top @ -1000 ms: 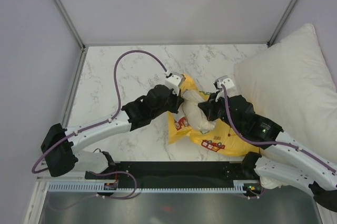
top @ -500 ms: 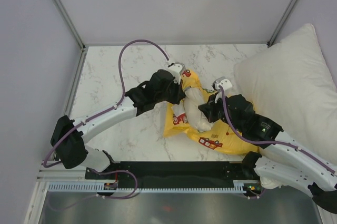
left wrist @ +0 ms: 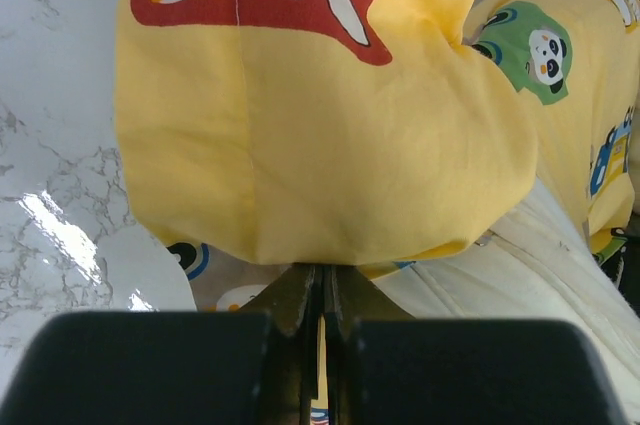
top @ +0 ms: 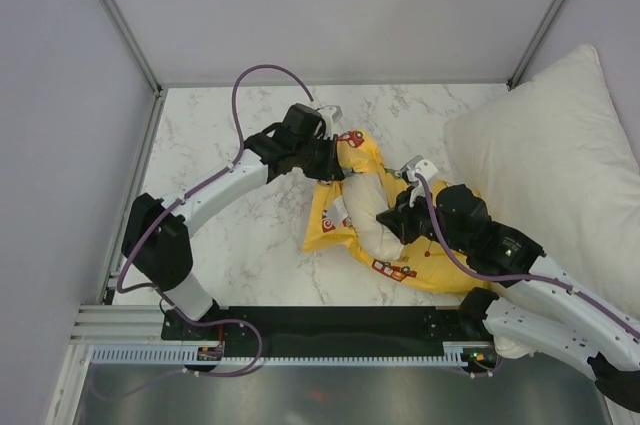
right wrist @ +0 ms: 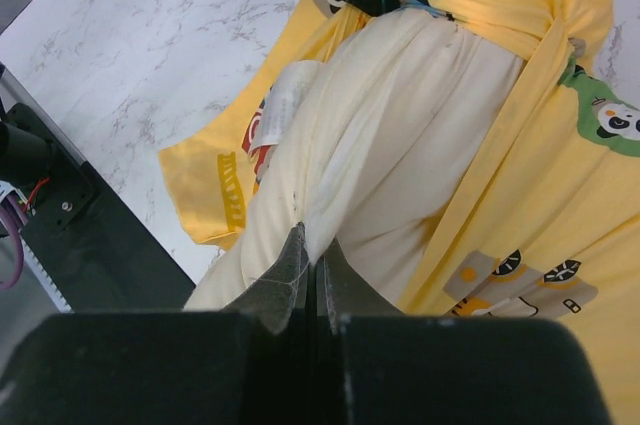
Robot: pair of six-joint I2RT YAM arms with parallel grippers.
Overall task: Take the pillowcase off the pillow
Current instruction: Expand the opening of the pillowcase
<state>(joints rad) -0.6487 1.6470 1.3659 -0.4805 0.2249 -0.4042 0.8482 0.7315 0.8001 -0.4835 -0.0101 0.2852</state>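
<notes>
The yellow pillowcase (top: 352,157) with printed cartoon vehicles lies crumpled mid-table, and the cream pillow (top: 365,213) sticks out of it as a long twisted roll. My left gripper (top: 335,150) is shut on a fold of the pillowcase (left wrist: 330,135) at its far end, the cloth bulging over the closed jaws. My right gripper (top: 396,222) is shut on a pinch of the pillow (right wrist: 400,125), which runs from its jaws up toward the left gripper. More pillowcase (right wrist: 560,195) drapes to the right of the pillow.
A large white pillow (top: 555,175) fills the right side of the marble table (top: 220,215). A black rail (top: 330,323) runs along the near edge. Grey walls close the left and back sides.
The left gripper closed on the pillowcase and pulled it away toward the far left. The pillow stretched out between the two grippers, and more of it shows.
</notes>
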